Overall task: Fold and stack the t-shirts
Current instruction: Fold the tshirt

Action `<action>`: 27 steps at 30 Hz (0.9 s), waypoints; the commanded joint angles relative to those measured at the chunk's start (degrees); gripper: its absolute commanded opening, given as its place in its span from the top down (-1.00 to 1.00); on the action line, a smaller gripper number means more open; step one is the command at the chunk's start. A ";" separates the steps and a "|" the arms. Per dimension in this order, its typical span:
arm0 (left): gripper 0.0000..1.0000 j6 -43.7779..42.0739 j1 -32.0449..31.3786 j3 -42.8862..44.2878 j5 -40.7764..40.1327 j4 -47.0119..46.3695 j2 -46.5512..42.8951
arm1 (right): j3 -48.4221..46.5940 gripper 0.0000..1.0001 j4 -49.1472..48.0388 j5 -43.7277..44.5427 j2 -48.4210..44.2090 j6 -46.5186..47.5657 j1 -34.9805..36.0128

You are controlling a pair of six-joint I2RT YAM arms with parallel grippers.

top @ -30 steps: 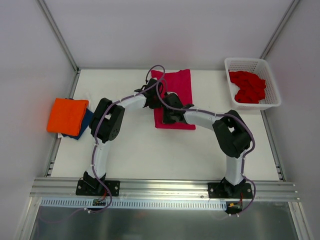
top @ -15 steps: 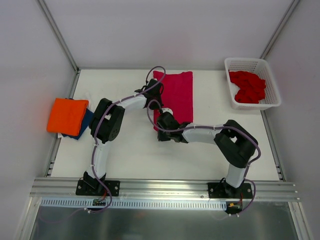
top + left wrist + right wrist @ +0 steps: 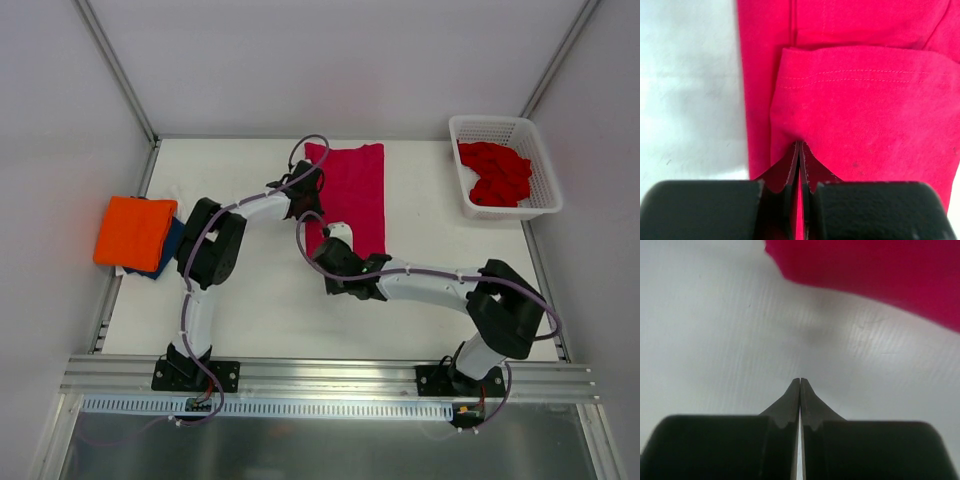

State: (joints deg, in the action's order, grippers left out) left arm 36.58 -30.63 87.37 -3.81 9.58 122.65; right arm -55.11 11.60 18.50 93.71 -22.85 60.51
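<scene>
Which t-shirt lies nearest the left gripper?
The crimson-pink cloth t-shirt partly folded; the folded orange cloth shirt sits far left, the red cloth in the white lattice basket.

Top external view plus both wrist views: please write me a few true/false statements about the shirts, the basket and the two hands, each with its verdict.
1. The crimson-pink shirt lies partly folded on the table. True.
2. The right hand is clamped on that shirt. False: it is shut over bare table, just short of the shirt's near edge.
3. The left hand is shut, with its tips against the crimson-pink shirt. True.
4. The white basket is empty. False: red cloth lies in it.
5. The orange shirt lies folded on top of a dark blue shirt at the table's left edge. True.
</scene>
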 commanded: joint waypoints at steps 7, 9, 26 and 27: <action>1.00 -2.30 -1.80 -9.75 -10.50 3.95 -15.41 | 0.26 0.64 3.97 3.83 -5.82 3.69 -13.03; 1.00 -1.77 -2.85 -13.44 -12.09 4.21 -20.07 | 3.15 0.37 0.72 -0.47 -5.91 3.78 -17.68; -0.06 2.09 -4.79 -32.79 -5.16 -2.63 -29.93 | 7.47 -0.22 -4.83 -8.04 -7.31 5.27 -27.90; -0.05 2.36 -4.53 -33.32 -3.58 -4.12 -29.58 | 7.82 -0.22 -4.91 -7.96 -7.75 5.27 -27.90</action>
State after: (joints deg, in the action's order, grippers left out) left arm 37.21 -35.90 55.66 -12.23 10.46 92.14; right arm -48.60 8.16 11.31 88.88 -18.37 33.04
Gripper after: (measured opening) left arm 0.531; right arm 0.609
